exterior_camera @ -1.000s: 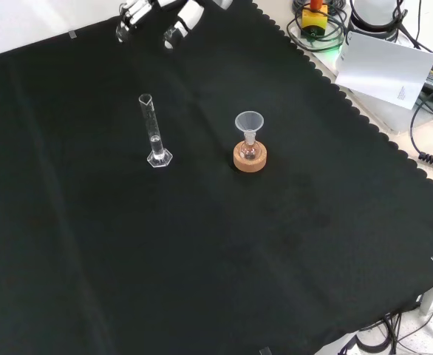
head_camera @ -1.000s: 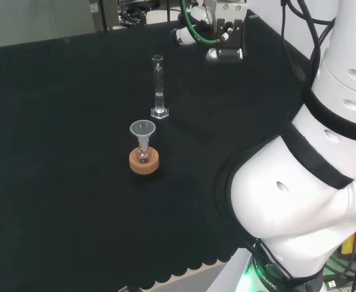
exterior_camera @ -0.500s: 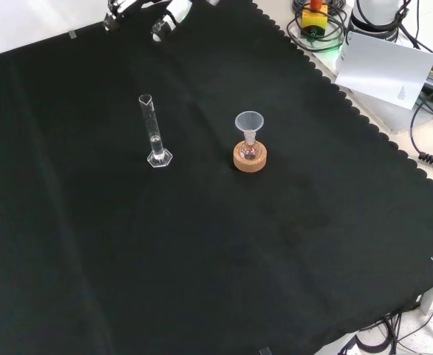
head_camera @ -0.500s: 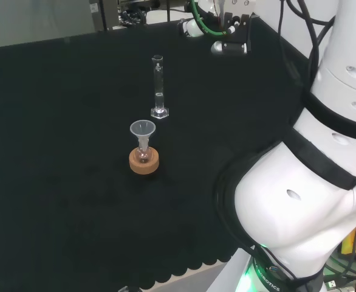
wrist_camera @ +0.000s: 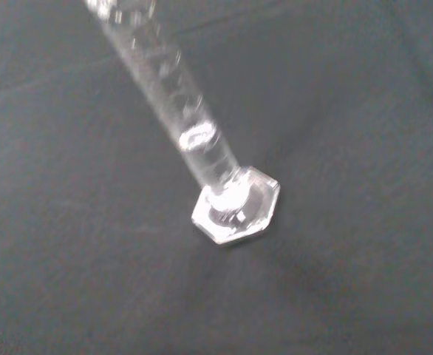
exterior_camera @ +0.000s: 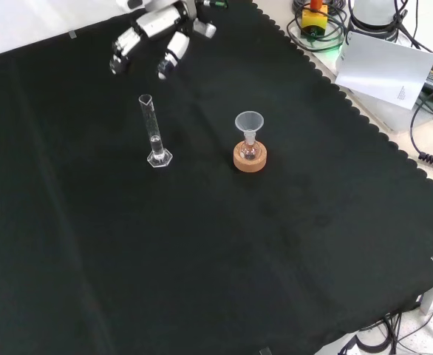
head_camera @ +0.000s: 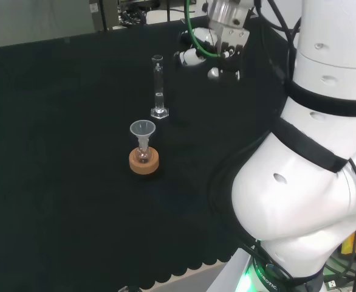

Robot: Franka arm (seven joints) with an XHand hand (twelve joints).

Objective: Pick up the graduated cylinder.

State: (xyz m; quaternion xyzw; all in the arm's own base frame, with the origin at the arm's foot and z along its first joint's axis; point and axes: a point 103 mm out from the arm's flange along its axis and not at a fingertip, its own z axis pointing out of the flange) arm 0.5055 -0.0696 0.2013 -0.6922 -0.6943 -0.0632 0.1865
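Clear glass is what the hand [exterior_camera: 154, 33] has to deal with: the graduated cylinder [exterior_camera: 154, 133] stands upright on its six-sided foot on the black cloth [exterior_camera: 202, 251], touching nothing. In the front view the hand hangs above and beyond the cylinder, apart from it, with its fingers [exterior_camera: 120, 55] spread wide and pointing down toward the tube, holding nothing. That spread probably leaves room to come round the narrow tube from the side. To the right of the cylinder in the front view, well apart, a small flask with a funnel [exterior_camera: 249, 122] in its neck sits in a cork ring [exterior_camera: 250, 157], far enough off to leave the approach free. The wrist view looks down on the cylinder's foot.
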